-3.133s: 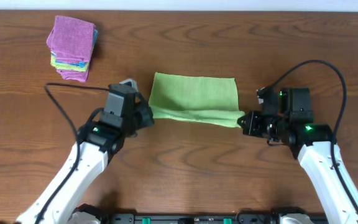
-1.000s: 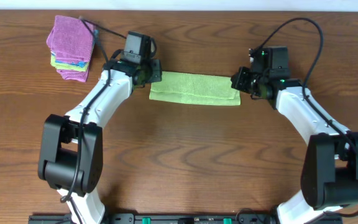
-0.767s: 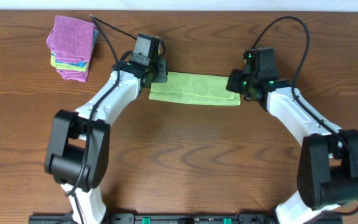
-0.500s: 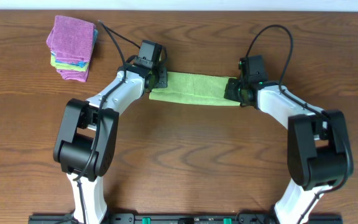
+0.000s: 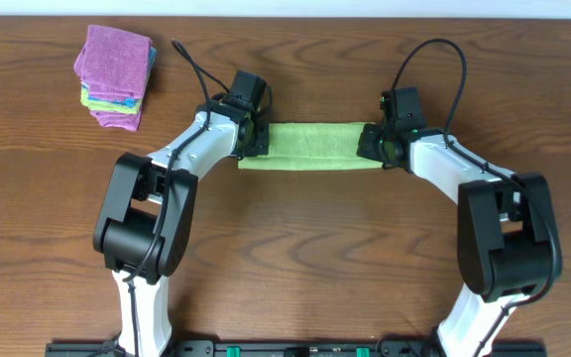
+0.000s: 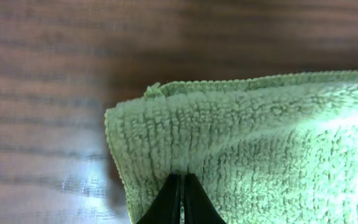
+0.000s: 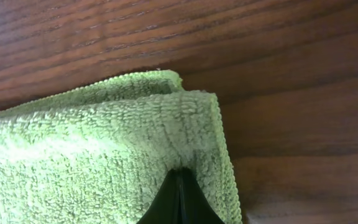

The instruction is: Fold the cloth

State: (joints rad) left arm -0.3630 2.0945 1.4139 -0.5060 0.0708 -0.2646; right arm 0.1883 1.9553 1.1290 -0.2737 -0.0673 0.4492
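A green cloth [image 5: 310, 145] lies on the wooden table as a long narrow strip, folded over on itself. My left gripper [image 5: 254, 141] is shut on its left end, and my right gripper [image 5: 372, 144] is shut on its right end. In the left wrist view the black fingertips [image 6: 173, 194] pinch the cloth [image 6: 260, 143] near its left corner, with a second layer showing under the top edge. In the right wrist view the fingertips [image 7: 179, 198] pinch the cloth [image 7: 92, 155] near its right corner, and two layers show there.
A stack of folded cloths [image 5: 115, 75], purple on top with green and blue below, sits at the table's far left. Black cables arc up from both arms. Both arms reach in from the near edge of the table.
Both grippers have carried the cloth's near edge away from me and over the far half, so the wide green cloth has become a narrow strip. Both arms stretched further across the table.
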